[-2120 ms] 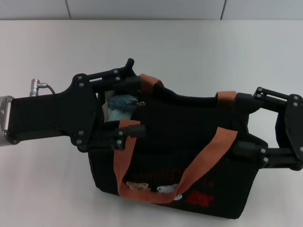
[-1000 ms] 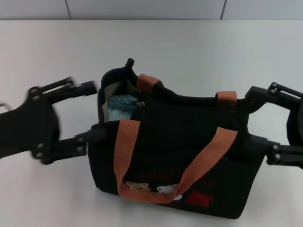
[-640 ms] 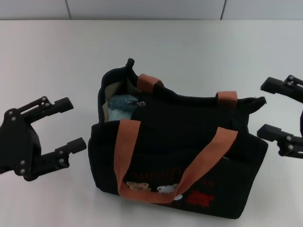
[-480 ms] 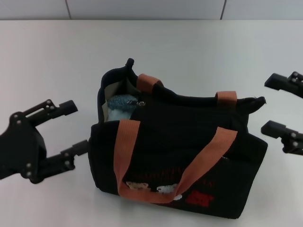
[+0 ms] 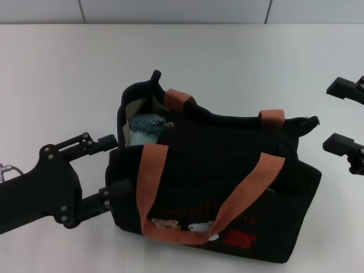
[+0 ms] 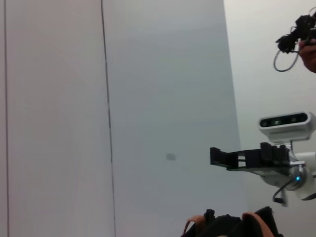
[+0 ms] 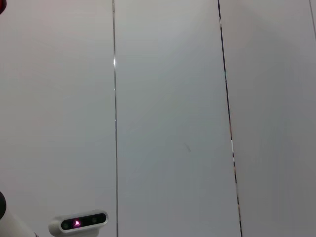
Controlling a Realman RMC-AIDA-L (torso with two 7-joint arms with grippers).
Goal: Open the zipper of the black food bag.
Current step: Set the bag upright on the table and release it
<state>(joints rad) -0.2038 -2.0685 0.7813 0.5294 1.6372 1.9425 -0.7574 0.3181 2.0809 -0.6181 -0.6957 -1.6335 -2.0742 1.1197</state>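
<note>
**Both pincers spread wide beside the bag**

The left pincer (image 5: 108,170) gapes wide, holding nothing, its fingertips at the left end of the black bag (image 5: 227,187). The right pincer (image 5: 344,116) is likewise wide and bare, just off the bag's right end at the view's border. White surface (image 5: 227,62) lies open behind. The zipper (image 5: 169,124) pull sits toward the left end, the top gaping there.

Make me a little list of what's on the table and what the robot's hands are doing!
bag: black food bag standing upright on the white table
zipper: zipper open at the bag's left end, closed along the rest
inside: something blue and fuzzy
left gripper: left gripper open, beside the bag's left end
right gripper: right gripper open, off the bag's right end
</note>
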